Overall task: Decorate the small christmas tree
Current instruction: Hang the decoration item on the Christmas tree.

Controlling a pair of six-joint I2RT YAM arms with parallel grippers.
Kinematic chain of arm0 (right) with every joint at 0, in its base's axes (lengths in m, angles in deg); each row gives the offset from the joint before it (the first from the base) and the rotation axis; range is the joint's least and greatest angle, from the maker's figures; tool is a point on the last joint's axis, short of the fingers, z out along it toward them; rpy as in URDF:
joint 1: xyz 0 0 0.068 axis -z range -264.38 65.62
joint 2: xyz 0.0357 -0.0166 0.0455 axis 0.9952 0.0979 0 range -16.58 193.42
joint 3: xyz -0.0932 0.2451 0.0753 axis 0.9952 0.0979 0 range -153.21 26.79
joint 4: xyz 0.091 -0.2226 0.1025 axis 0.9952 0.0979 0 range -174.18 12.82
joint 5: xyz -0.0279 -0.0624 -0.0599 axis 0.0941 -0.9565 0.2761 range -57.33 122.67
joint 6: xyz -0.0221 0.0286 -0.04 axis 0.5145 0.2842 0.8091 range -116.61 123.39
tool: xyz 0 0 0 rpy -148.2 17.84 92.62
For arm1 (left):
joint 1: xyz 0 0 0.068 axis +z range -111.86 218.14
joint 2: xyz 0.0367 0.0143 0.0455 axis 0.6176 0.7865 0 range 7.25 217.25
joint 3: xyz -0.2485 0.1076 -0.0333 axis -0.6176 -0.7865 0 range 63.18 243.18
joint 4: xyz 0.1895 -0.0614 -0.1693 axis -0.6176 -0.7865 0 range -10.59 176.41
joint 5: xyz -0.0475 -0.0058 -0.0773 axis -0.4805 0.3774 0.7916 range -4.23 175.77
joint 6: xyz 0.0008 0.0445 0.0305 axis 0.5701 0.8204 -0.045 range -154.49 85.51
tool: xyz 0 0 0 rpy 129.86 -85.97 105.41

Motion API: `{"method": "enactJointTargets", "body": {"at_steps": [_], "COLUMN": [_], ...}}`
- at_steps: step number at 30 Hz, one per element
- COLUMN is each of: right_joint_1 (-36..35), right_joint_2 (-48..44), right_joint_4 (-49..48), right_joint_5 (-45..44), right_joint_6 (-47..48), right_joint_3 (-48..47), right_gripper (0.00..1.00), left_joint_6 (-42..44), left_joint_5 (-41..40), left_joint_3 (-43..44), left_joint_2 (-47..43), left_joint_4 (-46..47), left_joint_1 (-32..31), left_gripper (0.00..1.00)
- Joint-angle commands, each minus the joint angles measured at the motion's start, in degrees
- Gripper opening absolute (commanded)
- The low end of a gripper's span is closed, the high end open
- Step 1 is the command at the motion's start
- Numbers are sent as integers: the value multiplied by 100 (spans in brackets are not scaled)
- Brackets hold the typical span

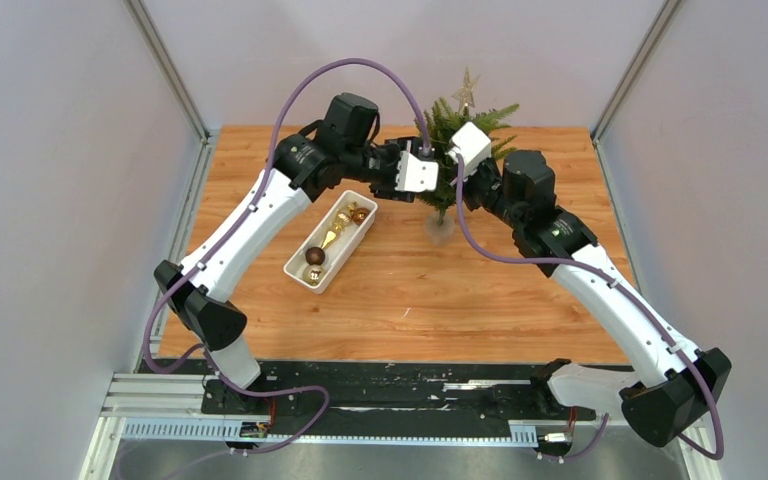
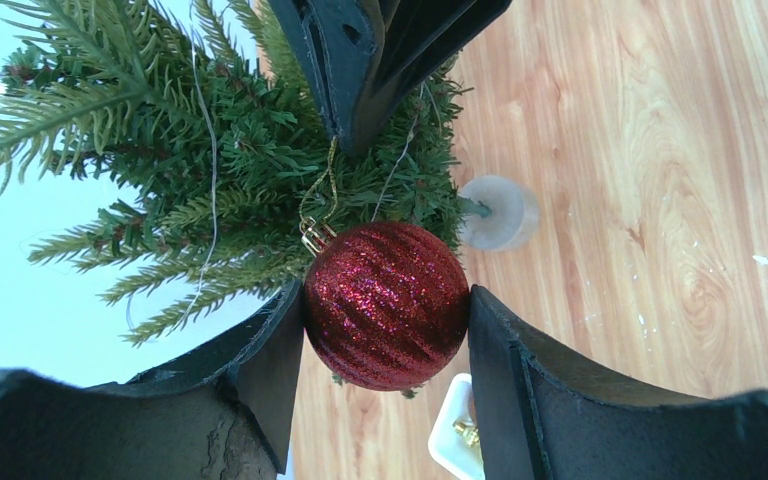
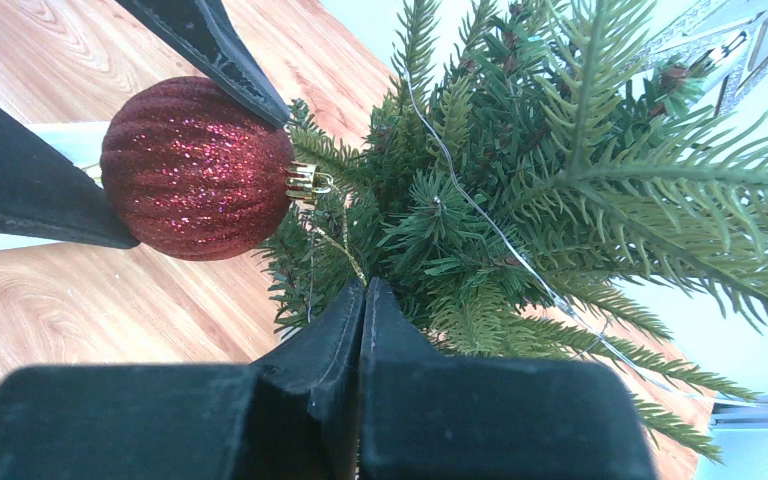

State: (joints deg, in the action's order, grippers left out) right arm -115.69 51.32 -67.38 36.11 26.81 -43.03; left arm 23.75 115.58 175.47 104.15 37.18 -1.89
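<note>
At the far middle of the wooden worktop (image 1: 410, 300), the small christmas tree (image 1: 442, 122) stands upright on its clear round base (image 2: 500, 212), a pale star (image 1: 466, 88) at its tip; both arms meet at its branches, the left from the tree's left side, the right from its right. The left claw (image 2: 385, 300) is part-open around a red glitter bauble (image 3: 195, 168), its flat black fingers (image 2: 270, 370) pressing the ribbed sphere on two opposite sides. The bauble sits just beside the outer foliage, its gold cap (image 3: 305, 182) turned towards the needles. From the cap a fine gold thread (image 2: 325, 185) runs up to the right claw (image 3: 363, 290), whose jaws are pressed fully together among the branches and appear to pinch the thread. The next move likely turns on that short line from cap to claw: the loop probably has to slip over a branch before the left claw lets go. The needles are soft, bushy and springy, and the bauble is hard and rough with glitter. A white tray (image 1: 310, 232) to the left holds more ornaments, gold and dark brown.
</note>
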Motion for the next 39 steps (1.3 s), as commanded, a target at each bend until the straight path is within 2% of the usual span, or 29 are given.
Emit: {"method": "enactJointTargets", "body": {"at_steps": [1, 9, 29, 32, 39], "right_joint_1": [9, 11, 2, -3, 2], "right_joint_2": [16, 108, -25, -52, -198], "right_joint_4": [-75, 1, -44, -68, -98], "right_joint_5": [-70, 38, 392, 432, 526], "right_joint_6": [-129, -163, -207, -220, -231], "right_joint_3": [-181, -160, -185, -173, -159], "right_gripper": [0, 0, 0, 4, 20], "left_joint_6": [-156, -246, -507, -504, -519], "left_joint_5": [199, 81, -188, -139, -143], "left_joint_3": [269, -164, -235, -258, -253], "left_joint_2": [90, -31, -17, -45, -31], "left_joint_4": [-248, -279, -102, -140, -119], "left_joint_1": [13, 19, 16, 21, 22], "left_gripper": [0, 0, 0, 0, 0]}}
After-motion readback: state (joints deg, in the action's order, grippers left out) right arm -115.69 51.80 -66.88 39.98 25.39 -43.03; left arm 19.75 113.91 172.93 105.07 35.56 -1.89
